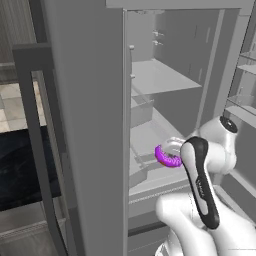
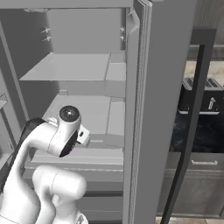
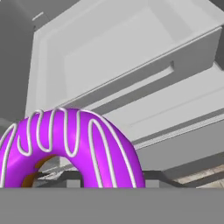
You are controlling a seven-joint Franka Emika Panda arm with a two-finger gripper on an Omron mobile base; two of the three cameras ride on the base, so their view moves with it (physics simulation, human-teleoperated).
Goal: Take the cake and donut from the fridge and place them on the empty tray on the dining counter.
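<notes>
The fridge (image 1: 90, 100) stands open, its bare grey shelves (image 1: 160, 80) and a drawer (image 3: 131, 52) in sight. My gripper (image 1: 173, 151) is shut on the donut (image 1: 166, 157), a purple-pink frosted ring with white stripes, and holds it in front of the lower shelf at the fridge opening. In the hand view the donut (image 3: 70, 144) stands on edge close to the camera, low and left, below the drawer front. My wrist (image 2: 65, 131) hides the donut in the right base view. The cake, the tray and the dining counter are out of view.
The open fridge doors (image 2: 148, 109) with long dark handles (image 2: 192, 122) flank the arm on both sides. A black-topped counter (image 1: 20, 170) lies beyond the left door. A toaster (image 2: 202, 99) sits on a black counter with grey drawers to the right.
</notes>
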